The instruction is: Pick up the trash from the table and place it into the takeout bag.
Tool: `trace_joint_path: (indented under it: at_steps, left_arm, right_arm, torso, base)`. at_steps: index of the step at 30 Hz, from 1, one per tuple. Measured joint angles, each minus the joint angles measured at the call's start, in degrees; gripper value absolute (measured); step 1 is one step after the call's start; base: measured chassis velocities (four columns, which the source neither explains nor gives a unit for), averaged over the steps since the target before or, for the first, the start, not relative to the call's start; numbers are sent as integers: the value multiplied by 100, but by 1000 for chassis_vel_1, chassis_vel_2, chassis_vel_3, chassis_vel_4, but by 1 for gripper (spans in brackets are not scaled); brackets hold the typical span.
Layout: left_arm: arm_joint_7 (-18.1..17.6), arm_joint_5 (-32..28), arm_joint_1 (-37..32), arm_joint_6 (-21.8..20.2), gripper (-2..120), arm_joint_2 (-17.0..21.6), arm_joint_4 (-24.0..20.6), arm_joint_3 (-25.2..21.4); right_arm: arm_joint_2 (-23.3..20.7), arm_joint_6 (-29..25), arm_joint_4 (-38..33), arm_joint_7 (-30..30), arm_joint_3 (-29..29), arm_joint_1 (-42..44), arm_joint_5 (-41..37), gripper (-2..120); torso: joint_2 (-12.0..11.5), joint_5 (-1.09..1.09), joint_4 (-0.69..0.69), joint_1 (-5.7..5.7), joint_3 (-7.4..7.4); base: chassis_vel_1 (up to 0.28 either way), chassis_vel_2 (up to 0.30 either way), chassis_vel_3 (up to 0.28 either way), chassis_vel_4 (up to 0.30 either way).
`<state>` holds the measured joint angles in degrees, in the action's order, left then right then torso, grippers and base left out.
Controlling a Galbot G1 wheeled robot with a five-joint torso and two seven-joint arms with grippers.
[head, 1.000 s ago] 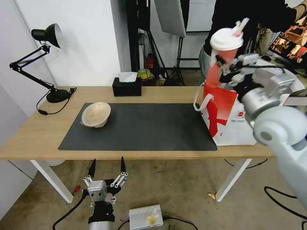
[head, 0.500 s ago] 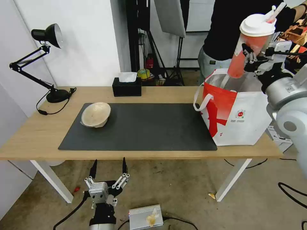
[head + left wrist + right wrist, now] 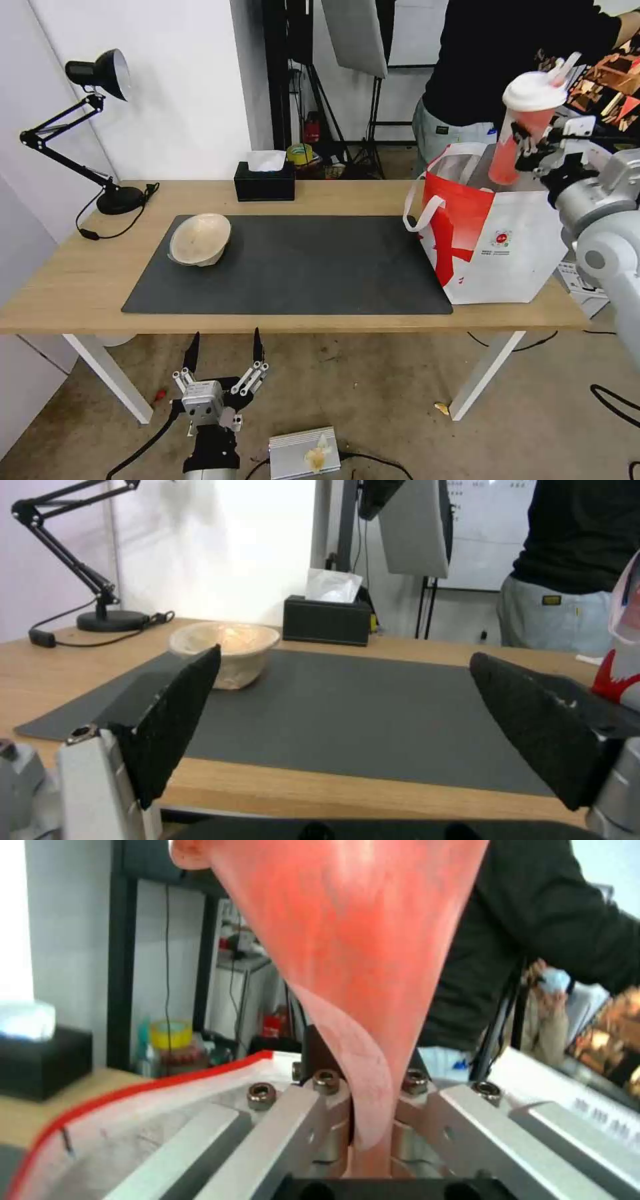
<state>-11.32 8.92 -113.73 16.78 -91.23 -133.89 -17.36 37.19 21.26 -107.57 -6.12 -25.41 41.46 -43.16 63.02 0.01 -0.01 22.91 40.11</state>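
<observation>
Nearest, the left pincer point(image 3: 223, 347) is held in front of the table's point(image 3: 73, 280) front edge, spread wide and holding nothing. Beyond it, on the grey mat point(image 3: 300, 267), sits the beige bowl point(image 3: 199, 239). Farther right, the right pincer point(image 3: 527, 143) pinches the red cup point(image 3: 523, 130), tilted, directly above the open takeout bag point(image 3: 497, 233) beneath it.

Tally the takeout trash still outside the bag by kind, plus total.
Beige bowl: 1, on the dark mat on the table.
Red cup with white lid and straw: 1, pinched in the right gripper above the open takeout bag.
Total: 2.
The left gripper is held open in front of the table edge.
</observation>
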Motion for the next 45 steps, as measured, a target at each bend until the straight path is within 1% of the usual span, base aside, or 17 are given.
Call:
trace_joint_path:
  at_steps: [1,3,5,8,9,10,12,14,17,27,30,31,35,36,39,45]
  left_arm:
    - [0,0,0,0,100,0,0,0]
    - [0,-13,24,0,100,1,17,-1]
    - [0,-20,42,0,100,2,26,0]
    - [-1,-41,85,-2,100,13,57,8]
    - [-1,-41,85,-2,100,13,57,8]
    - [-1,-54,105,-5,100,25,74,10]
    - [-2,-71,132,-9,100,37,95,12]
    - [-3,-86,141,-10,100,43,104,12]
    - [-3,-125,149,-14,100,60,116,23]
    - [-4,-141,156,-17,100,120,127,22]
    - [-4,-141,170,-19,100,113,126,37]
    - [-4,-141,170,-19,100,113,126,37]
    - [-4,-121,139,-18,100,97,111,45]
    - [-4,-121,139,-18,100,97,111,45]
    - [-4,-85,104,1,100,80,85,40]
    - [-4,-35,73,23,100,37,35,41]
  right_arm:
    - [0,0,0,0,0,0,0,0]
    - [-143,-81,215,364,176,-201,387,0]
    - [-204,-130,317,481,275,-320,501,0]
    - [-350,-293,592,898,458,-584,1000,0]
    - [-350,-293,592,898,458,-584,1000,0]
    - [-389,-373,682,1119,504,-669,1265,0]
    - [-442,-452,769,1356,554,-765,1536,0]
    - [-463,-497,801,1450,570,-802,1653,0]
    - [-519,-690,934,1776,590,-885,2176,0]
    - [-599,-828,1006,2118,583,-873,2615,0]
    - [-660,-1068,1132,2397,568,-883,2844,0]
    - [-660,-1068,1132,2397,568,-883,2844,0]
    - [-763,-1271,1247,2809,540,-903,2900,0]
    - [-763,-1271,1247,2809,540,-903,2900,0]
    - [-809,-1361,1304,3064,531,-895,2892,0]
    - [-823,-1316,1262,3080,460,-670,2795,0]
  torso:
    - [0,0,0,0,0]
    - [0,0,0,0,0]
    - [1,-1,1,0,0]
    - [0,-1,1,0,0]
    - [0,-1,1,0,0]
    - [1,0,0,0,0]
    - [1,0,1,0,0]
    - [1,-1,1,0,0]
    - [1,0,0,0,0]
    - [1,0,1,0,0]
    - [1,0,1,0,0]
    - [1,0,1,0,0]
    - [1,0,0,0,0]
    - [1,0,0,0,0]
    - [1,-1,1,0,0]
    - [1,0,1,0,0]
  base:
    - [0,0,0,0]
    - [0,0,0,0]
    - [0,0,0,0]
    - [0,0,0,0]
    - [0,0,0,0]
    - [0,0,0,0]
    - [0,0,0,0]
    - [0,0,0,0]
    - [0,0,0,0]
    - [0,0,0,0]
    - [0,0,0,0]
    - [0,0,0,0]
    - [0,0,0,0]
    - [0,0,0,0]
    - [0,0,0,0]
    - [0,0,0,0]
